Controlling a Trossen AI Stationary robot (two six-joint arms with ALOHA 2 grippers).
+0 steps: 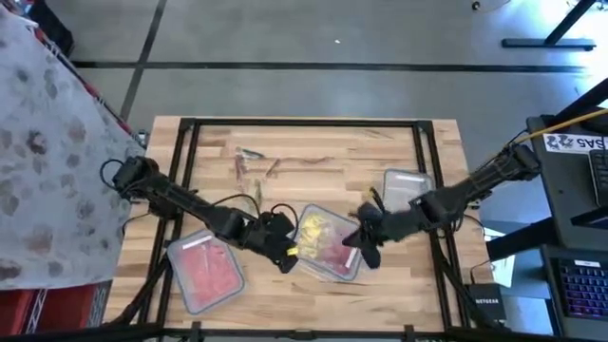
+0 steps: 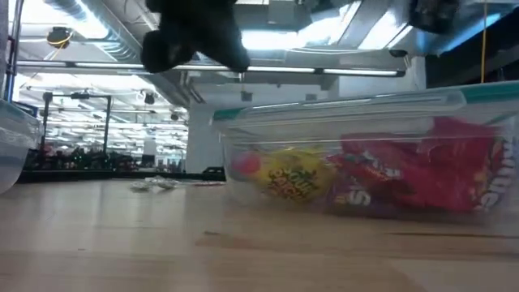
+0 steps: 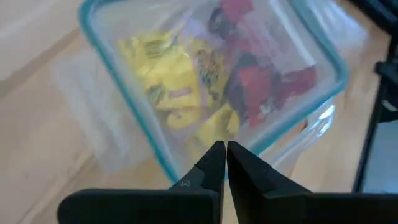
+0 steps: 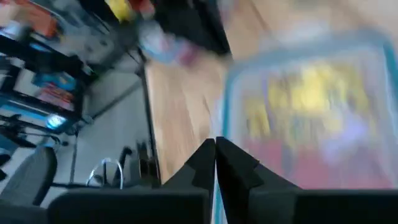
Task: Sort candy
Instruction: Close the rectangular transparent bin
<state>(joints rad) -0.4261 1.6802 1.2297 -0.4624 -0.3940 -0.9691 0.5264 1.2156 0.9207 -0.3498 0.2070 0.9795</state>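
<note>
Both grippers hang at the middle container, one on each side. Left gripper (image 1: 288, 253) sits at that container's left rim, its two dark fingers (image 3: 211, 167) pressed together with nothing between them; in the left wrist view the tips point at the teal-edged rim just below the heap of yellow candy (image 3: 180, 81). Right gripper (image 1: 365, 245) sits at the container's right edge, and its fingers (image 4: 202, 165) are likewise pinched together and empty in its own wrist view, though that picture is heavily smeared.

The middle container (image 1: 353, 270) is clear plastic with a teal rim and rounded corners, and it stands on the wooden table (image 1: 313, 142) near the front edge. It holds mixed candy: yellow wrapped pieces toward its left side and red candy (image 1: 328, 252) toward its right. From table height, the yellow pieces and the red packets press against the near clear wall of the container.

A second container (image 1: 205, 274) lies to the left front, beside the left arm, filled with red and pink pieces. A third clear container (image 1: 407, 186) rests behind the right arm; what it holds cannot be made out. A few loose wrapped pieces (image 1: 255, 161) lie scattered on the bare wood toward the back of the table, well apart from all three containers.
</note>
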